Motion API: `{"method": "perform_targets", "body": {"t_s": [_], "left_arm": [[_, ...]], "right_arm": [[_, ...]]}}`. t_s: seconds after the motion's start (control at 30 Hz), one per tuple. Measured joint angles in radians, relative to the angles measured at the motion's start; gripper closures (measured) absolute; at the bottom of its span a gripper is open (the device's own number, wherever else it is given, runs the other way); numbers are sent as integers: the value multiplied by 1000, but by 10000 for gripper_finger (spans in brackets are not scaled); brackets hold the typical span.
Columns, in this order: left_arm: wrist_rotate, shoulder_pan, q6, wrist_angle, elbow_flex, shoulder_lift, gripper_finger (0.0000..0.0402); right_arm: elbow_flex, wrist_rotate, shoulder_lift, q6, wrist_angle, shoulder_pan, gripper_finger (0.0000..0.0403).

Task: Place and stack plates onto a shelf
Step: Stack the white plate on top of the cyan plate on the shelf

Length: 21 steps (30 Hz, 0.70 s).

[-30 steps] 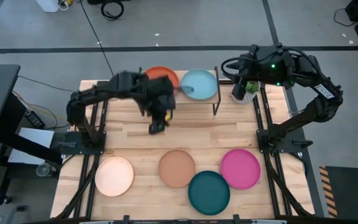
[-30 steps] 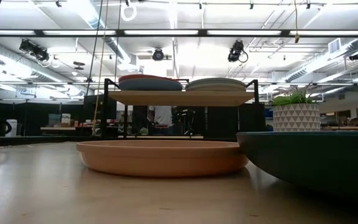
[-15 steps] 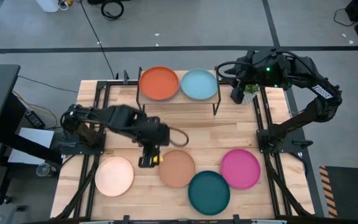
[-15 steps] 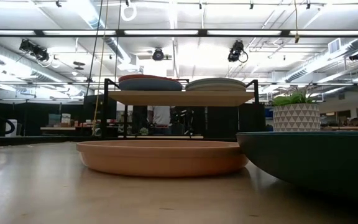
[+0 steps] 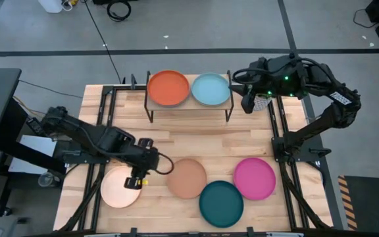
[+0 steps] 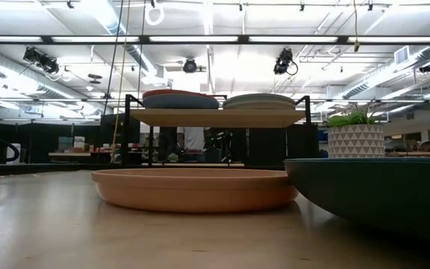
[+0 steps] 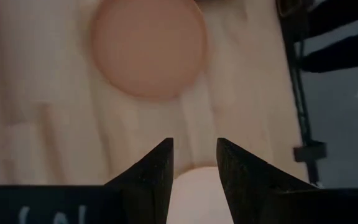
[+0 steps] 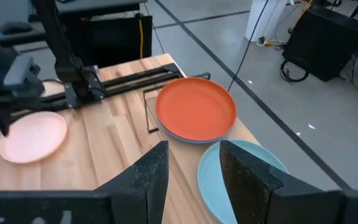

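While the left gripper [image 5: 135,182] hangs over the inner rim of the pale peach plate [image 5: 119,187] near the front left corner of the bench [image 5: 242,135], its two fingers [image 7: 156,174] stand parted with a gap between them and nothing is grasped; the wrist view shows the peach rim just under the fingertips and the tan plate [image 7: 149,46] farther ahead. The tan plate lies flat at the front middle of the bench, just beside the peach one, with the dark teal plate [image 5: 220,203] at the front edge next to it and the magenta plate [image 5: 254,177] toward the front right, its rim meeting the dark teal one. The shelf [image 5: 188,105] stands at the back edge of the bench, carrying the orange-red plate [image 5: 168,87] on top of a blue plate [image 8: 185,138] at its left end and the light teal plate [image 5: 210,88] at its right end; from the low view a pale plate [image 6: 260,101] sits in the right-hand stack. The right gripper [image 5: 249,103] waits above the back right of the bench, just beside the shelf's right end and over a small potted plant [image 6: 355,134], its fingers [image 8: 151,174] spread apart and empty.
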Motion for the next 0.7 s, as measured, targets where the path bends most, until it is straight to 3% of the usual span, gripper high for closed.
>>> {"method": "perform_targets", "body": {"t_s": [0.4, 0.7], "left_arm": [[196, 0, 37, 320, -545, -150, 301], [150, 27, 78, 395, -791, -151, 328]], "right_arm": [[0, 26, 66, 46, 53, 57, 253], [0, 25, 157, 92, 94, 104, 253]]}}
